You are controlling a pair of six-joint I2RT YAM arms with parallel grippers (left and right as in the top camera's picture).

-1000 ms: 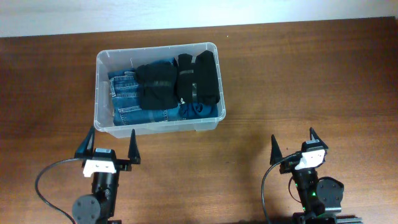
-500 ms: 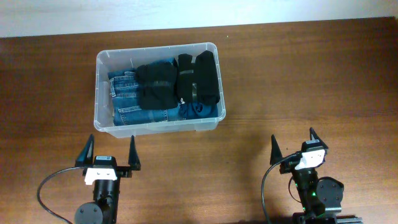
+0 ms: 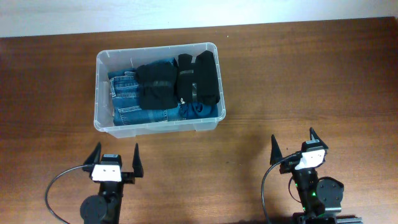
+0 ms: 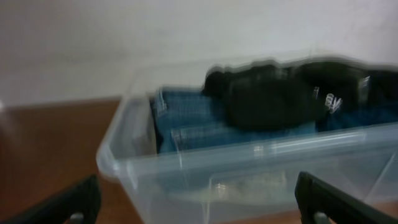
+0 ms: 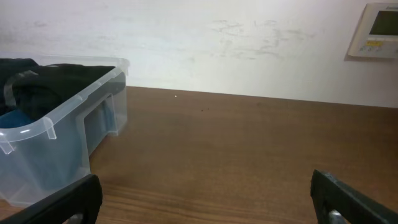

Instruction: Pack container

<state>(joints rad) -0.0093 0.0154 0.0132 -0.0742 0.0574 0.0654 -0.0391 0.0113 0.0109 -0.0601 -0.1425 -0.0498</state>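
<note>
The clear plastic container (image 3: 99, 93) stands at the back left of the table, holding folded blue jeans (image 3: 127, 102) with black garments (image 3: 180, 81) on top. It fills the left wrist view (image 4: 124, 168), blurred, and shows at the left of the right wrist view (image 5: 62, 124). My left gripper (image 3: 114, 160) is open and empty, a little in front of the container's near wall. My right gripper (image 3: 293, 146) is open and empty at the front right, apart from the container.
The brown wooden table (image 3: 298, 81) runs to a pale wall at the back. A white wall thermostat (image 5: 379, 28) shows at the top right of the right wrist view.
My left gripper has drawn back toward the front edge and slightly right, away from the container. The right arm has not moved.
</note>
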